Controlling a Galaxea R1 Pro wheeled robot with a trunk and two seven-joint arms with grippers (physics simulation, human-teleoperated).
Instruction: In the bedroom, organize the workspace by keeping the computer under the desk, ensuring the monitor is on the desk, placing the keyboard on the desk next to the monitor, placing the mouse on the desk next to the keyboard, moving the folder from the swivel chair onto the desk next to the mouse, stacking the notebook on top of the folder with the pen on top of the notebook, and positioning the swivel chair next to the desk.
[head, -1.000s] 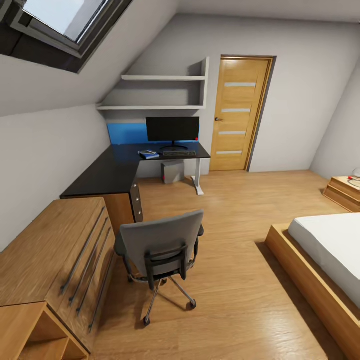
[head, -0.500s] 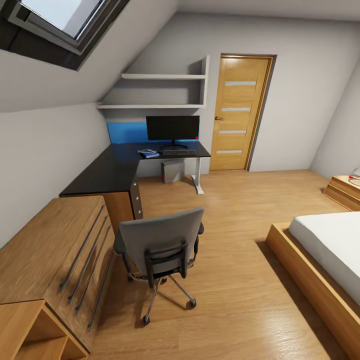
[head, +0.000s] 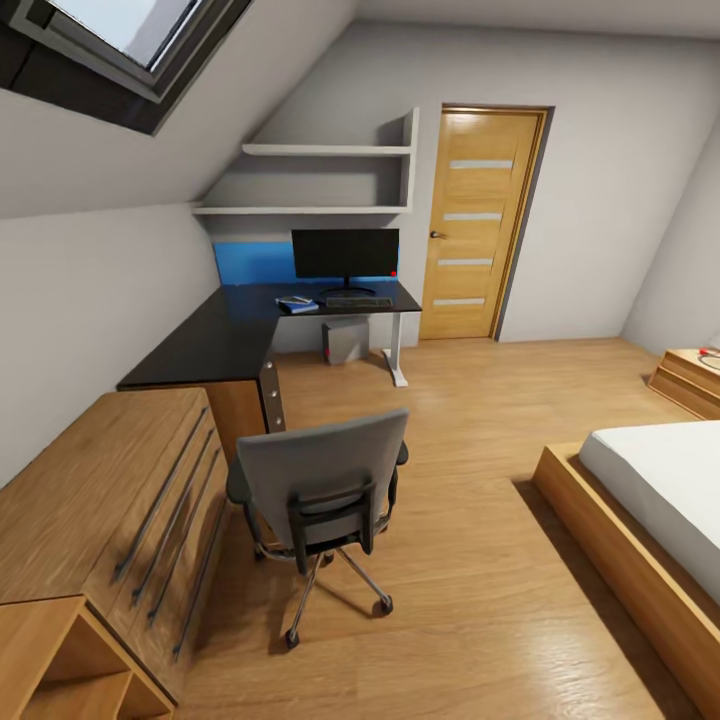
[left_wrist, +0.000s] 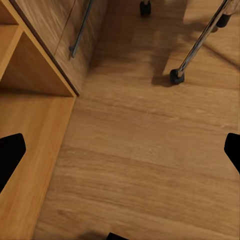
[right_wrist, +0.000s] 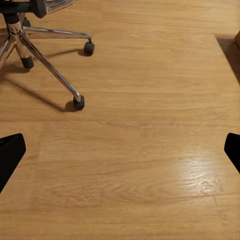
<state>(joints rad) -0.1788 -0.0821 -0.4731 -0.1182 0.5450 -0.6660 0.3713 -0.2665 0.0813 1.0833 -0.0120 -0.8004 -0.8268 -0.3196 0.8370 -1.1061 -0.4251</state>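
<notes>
Daylight pours in through the skylight (head: 130, 35) and the room sits evenly bright, rendered sharp with wide-angle stretch toward the corners. The swivel chair (head: 320, 500) throws a soft shadow on the wood floor (head: 480, 420), and in the right wrist view a pale glare patch gleams on the boards.

- We see the desk (head: 215, 345), its black top against the sloped wall, carrying the monitor (head: 345, 254) at the far end.
- The keyboard (head: 358, 301) lies just in front of the monitor's stand.
- The folder (head: 297, 306) lies beside the keyboard, with something small and pale on it that we cannot make out.
- The floor (head: 470, 420) carries the swivel chair (head: 322, 500), well apart from the monitor end, and a grey box (head: 345, 341) under the desk.
</notes>
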